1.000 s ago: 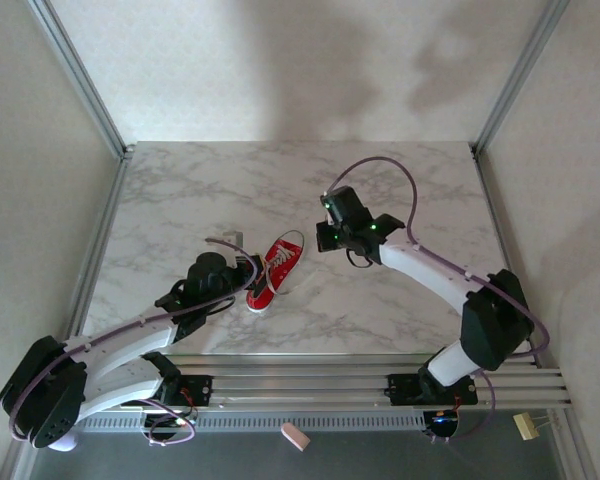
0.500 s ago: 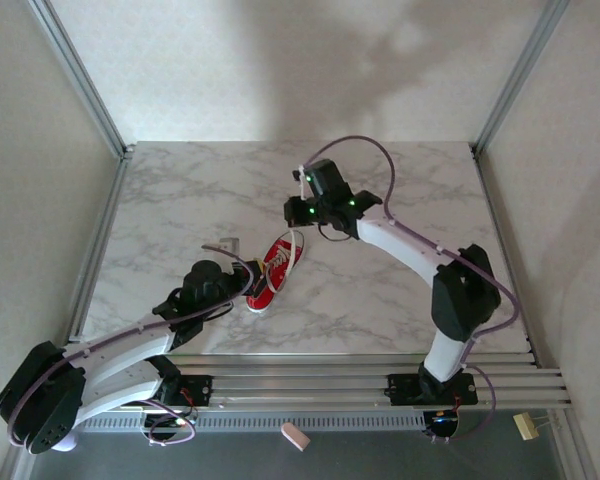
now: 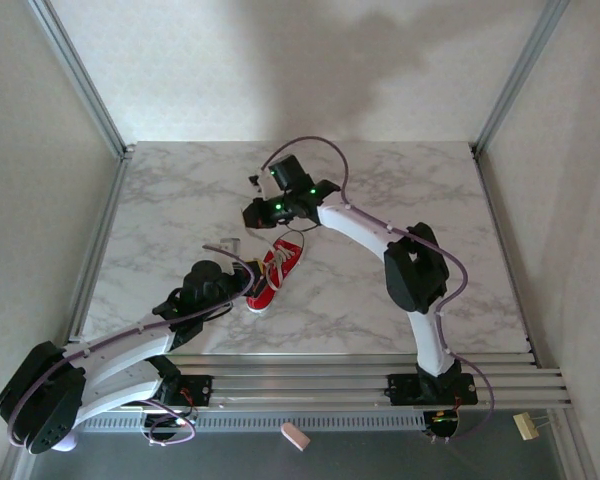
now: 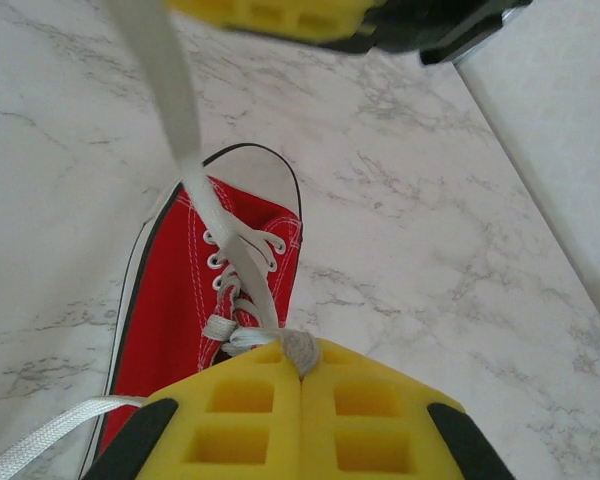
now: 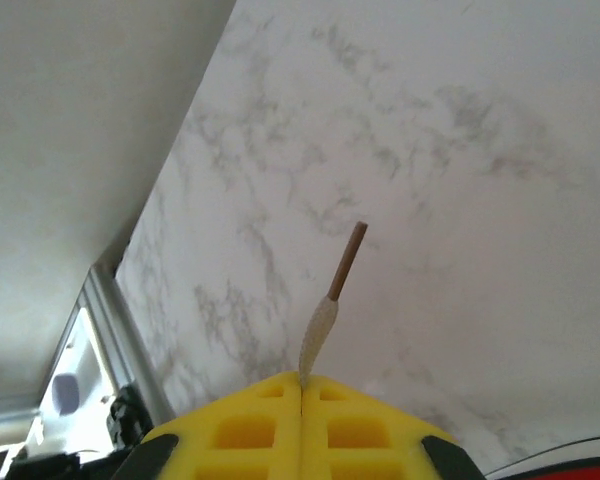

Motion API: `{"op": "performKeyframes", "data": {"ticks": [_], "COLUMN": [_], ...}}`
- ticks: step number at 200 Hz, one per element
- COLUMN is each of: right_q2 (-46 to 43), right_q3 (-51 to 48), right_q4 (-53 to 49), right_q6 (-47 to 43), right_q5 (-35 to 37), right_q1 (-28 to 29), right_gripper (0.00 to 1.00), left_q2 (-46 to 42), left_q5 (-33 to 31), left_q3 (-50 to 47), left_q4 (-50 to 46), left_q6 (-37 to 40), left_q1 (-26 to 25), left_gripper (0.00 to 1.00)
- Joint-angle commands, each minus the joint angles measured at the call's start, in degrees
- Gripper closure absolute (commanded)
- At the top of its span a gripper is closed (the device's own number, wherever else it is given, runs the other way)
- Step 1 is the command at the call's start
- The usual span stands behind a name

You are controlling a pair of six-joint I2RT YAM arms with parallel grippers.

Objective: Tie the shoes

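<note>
The left gripper (image 4: 300,372) is pinching the laces (image 4: 242,262) of the shoe (image 4: 175,330) at lower centre. The right gripper (image 5: 300,384) is clamping a lace end (image 5: 330,305); pulling steadily against the pinned shoe seems best.

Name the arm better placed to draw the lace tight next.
Right. The right gripper pinches the lace end by its tip, away from the shoe; the left gripper clamps the lace at the eyelets, likely best as anchor.

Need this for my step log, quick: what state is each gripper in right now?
Left gripper: closed, pinching the white lace over the red sneaker.
Right gripper: closed on the other lace end, tip poking out.
</note>
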Motion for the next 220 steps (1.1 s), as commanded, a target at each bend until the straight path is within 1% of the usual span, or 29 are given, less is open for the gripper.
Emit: {"op": "performKeyframes", "data": {"ticks": [1,26,59,70,76,81,91,105,116,119,135,146,149,154,172,201,212,220], "right_q2": [2.53,7.18,10.74,11.31,11.2,10.84,9.43,6.6,4.16,3.11,-1.77,-5.23,-6.24,-7.99,-14.49,-24.27,-27.46,-29.56], "right_q3": [5.02,9.27,10.57,10.78,10.63,10.33,9.72,7.81,6.16,5.3,0.37,-4.08,-5.52,-7.98,-17.41,-32.51,-37.24,-40.09], "right_q4": [-2.75,-5.58,-4.75,-4.86,-5.22,-5.39,-5.97,-5.55,-5.52,-5.58,-5.42,-4.75,-4.41,-3.85,-1.53,3.8,5.18,5.89], "right_q6": [-0.92,-1.29,-0.41,-0.48,-0.48,-0.49,-0.83,-0.15,0.97,1.42,3.38,4.55,4.78,5.28,6.28,8.73,9.92,10.67], "right_q5": [-4.93,-9.84,-17.4,-18.08,-17.47,-16.01,-11.65,-4.4,1.15,3.7,14.02,19.19,20.63,23.11,31.35,35.86,37.31,38.24], "right_q1": [1.25,2.3,3.59,3.76,3.71,3.69,3.37,2.28,1.28,0.81,-0.98,-1.14,-2.56,-3.05,-3.16,-2.84,-2.36,-1.71], "right_gripper": [1.0,1.0,1.0,1.0,0.93,0.82,0.7,0.61,0.56,0.55,0.52,0.52,0.51,0.52,0.53,0.54,0.55,0.56], "left_q2": [-0.17,-0.22,-0.78,-0.91,-0.83,-0.87,-0.78,-0.52,-0.25,-0.18,0.33,0.95,1.08,1.42,2.97,8.38,10.26,11.53], "left_q5": [-0.22,-0.04,0.1,0.06,0.05,0.05,0.1,0.05,-0.08,-0.05,0.05,0.58,0.77,1.28,3.3,7.8,9.01,9.59], "left_q3": [0.42,0.22,-0.53,-0.81,-0.92,-0.99,-1.1,-1.19,-1.18,-1.19,-0.97,-0.68,-0.54,-0.29,1.24,6.85,8.83,10.11], "left_q4": [0.49,0.52,0.59,0.63,0.63,0.63,0.71,0.71,0.76,0.82,0.98,1.02,1.08,1.14,0.54,-4.15,-5.08,-7.48], "left_q6": [1.94,2.65,2.65,2.59,2.53,2.42,2.14,1.43,0.82,0.7,0.04,-0.31,-0.4,-0.57,-0.78,0.06,0.82,1.31], "left_q1": [-0.11,-0.13,-0.17,-0.09,-0.09,-0.14,-0.09,-0.13,-0.09,-0.1,0.08,0.48,0.6,0.84,1.9,4.06,4.54,4.82], "left_gripper": [1.0,1.0,1.0,1.0,1.0,1.0,1.0,1.0,1.0,1.0,1.0,1.0,1.0,1.0,1.0,1.0,1.0,1.0]}}
